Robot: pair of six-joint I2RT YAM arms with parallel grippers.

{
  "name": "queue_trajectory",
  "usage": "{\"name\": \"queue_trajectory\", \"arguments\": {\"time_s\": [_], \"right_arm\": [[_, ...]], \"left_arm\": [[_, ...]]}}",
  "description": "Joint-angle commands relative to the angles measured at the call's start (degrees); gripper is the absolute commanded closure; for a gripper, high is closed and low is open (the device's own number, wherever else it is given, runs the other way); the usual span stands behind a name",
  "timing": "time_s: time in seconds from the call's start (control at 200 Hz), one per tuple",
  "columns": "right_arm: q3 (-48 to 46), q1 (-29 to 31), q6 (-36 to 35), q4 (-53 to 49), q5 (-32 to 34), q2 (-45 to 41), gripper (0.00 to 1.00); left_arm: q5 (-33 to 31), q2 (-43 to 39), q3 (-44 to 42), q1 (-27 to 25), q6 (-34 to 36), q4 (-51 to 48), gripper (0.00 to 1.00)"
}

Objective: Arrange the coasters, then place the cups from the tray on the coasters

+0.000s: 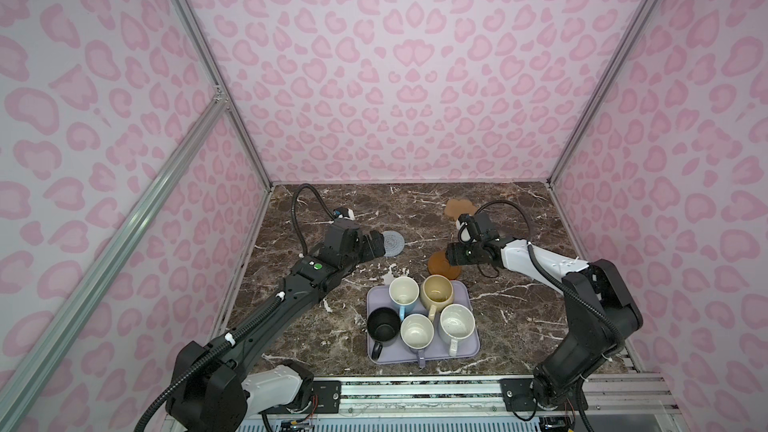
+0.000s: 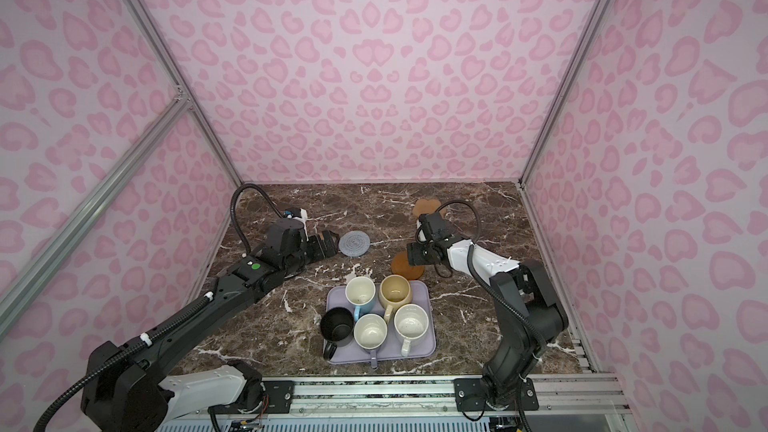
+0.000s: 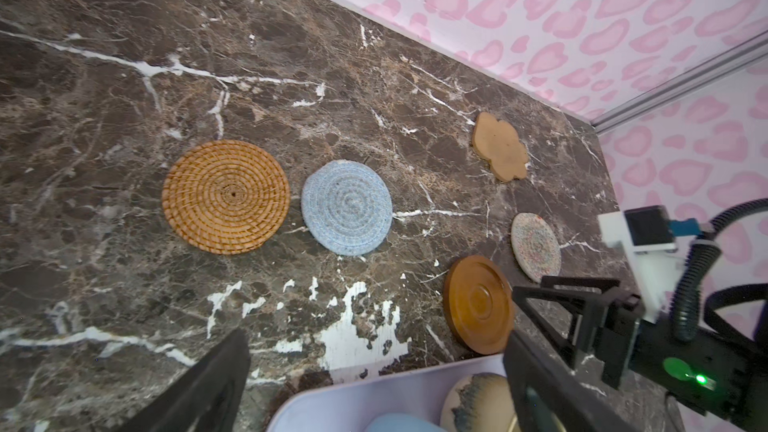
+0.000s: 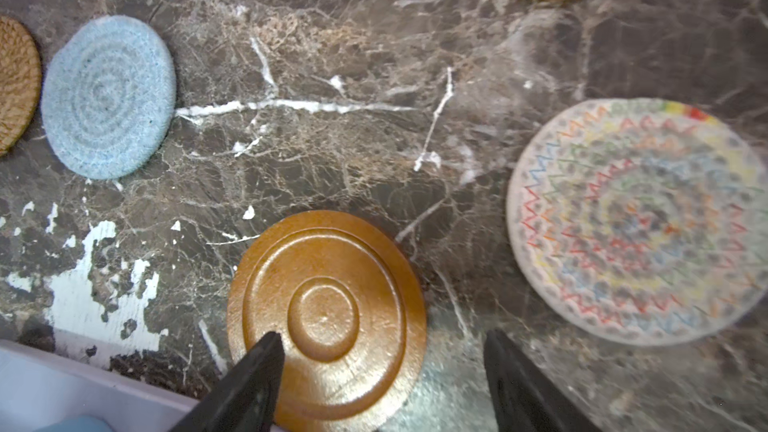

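My left gripper [image 3: 374, 338] stands wide and empty beside the blue-grey woven round coaster [image 1: 392, 244], left of centre in both top views. My right gripper [image 4: 382, 338], jaws apart, straddles the rim of the brown wooden disc coaster [image 4: 328, 317]. That disc lies just above the flat lavender rectangular tray [image 1: 469, 353], lower centre, which carries all five handled mugs [image 1: 415, 332].

Glossy brown wooden disc [image 4: 328, 309], rough woven orange coaster [image 3: 225, 196], smooth marble-look table [image 3: 104, 76]
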Motion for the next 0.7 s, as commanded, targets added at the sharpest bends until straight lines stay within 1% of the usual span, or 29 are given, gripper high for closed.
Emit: {"name": "queue_trajectory", "arguments": {"time_s": [0.0,0.125,0.21,0.305,0.37,0.51,0.695], "right_arm": [[1.1,0.1,0.0,-2.8,2.6,2.7,0.26],[1.1,0.1,-0.9,-3.5,2.6,4.6,0.30],[1.9,0.1,-1.8,-4.8,2.4,5.8,0.36],[2.2,0.2,-2.3,-4.9,2.5,6.6,0.38],[2.7,0.2,-2.2,-4.9,2.5,7.3,0.41],[5.2,0.2,-0.7,-6.2,3.2,10.3,0.49],[7.5,0.2,1.7,-6.9,5.7,13.3,0.53]], "left_arm": [[1.8,1.3,1.0,-0.5,-0.2,2.8,0.03],[1.2,2.8,1.6,-0.8,0.3,2.5,0.03],[1.4,3.8,1.6,-0.9,0.3,3.3,0.03],[1.7,5.4,2.6,-1.1,0.6,3.4,0.03],[1.9,6.6,3.2,-1.0,0.6,3.6,0.03],[2.3,8.8,4.4,-1.1,0.6,3.8,0.03],[2.9,10.3,5.0,-1.5,-0.2,5.2,0.03]]}}
